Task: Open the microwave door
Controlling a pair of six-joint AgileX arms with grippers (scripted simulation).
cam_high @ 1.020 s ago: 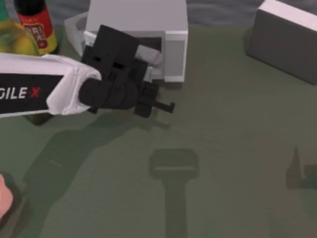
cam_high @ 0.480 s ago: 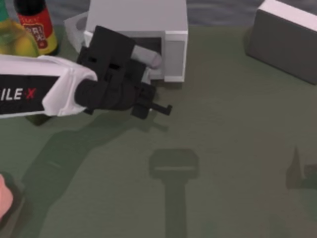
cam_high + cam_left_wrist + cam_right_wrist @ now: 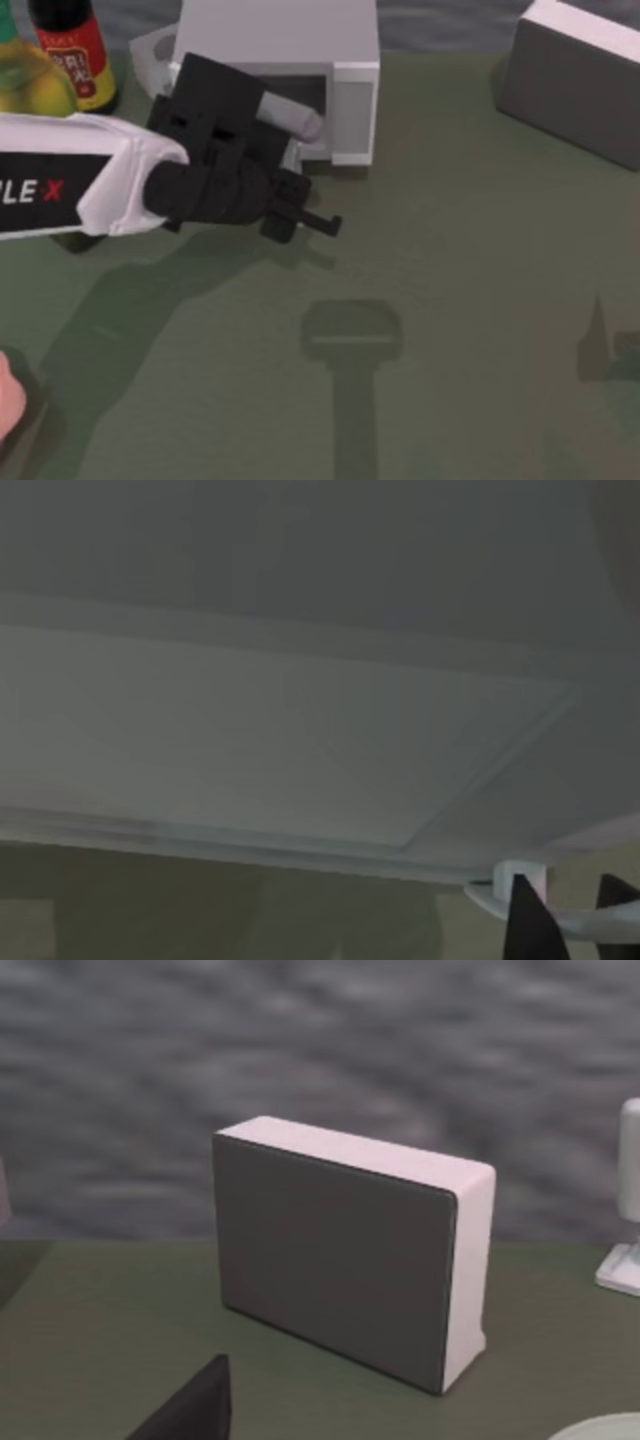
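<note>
Over the last second your left arm has drawn back a little toward the left of the table, and the left gripper (image 3: 290, 125) has gone with it; the microwave door (image 3: 150, 55) now stands swung out at the microwave's (image 3: 275, 35) left front corner, so the dark cavity shows and you can judge the opening as well under way, though not yet wide. The microwave itself sits at the far edge of the table, directly ahead of the gripper, with its narrow control panel (image 3: 352, 110) just beside the gripper on the right. The fingers are at the door's handle, in front of the microwave; whether they are spread or pinched you cannot tell, since the black wrist body covers them from above. The left wrist camera shows mostly a pale flat panel very close, likely the microwave. Your right arm is parked out of the top view.
</note>
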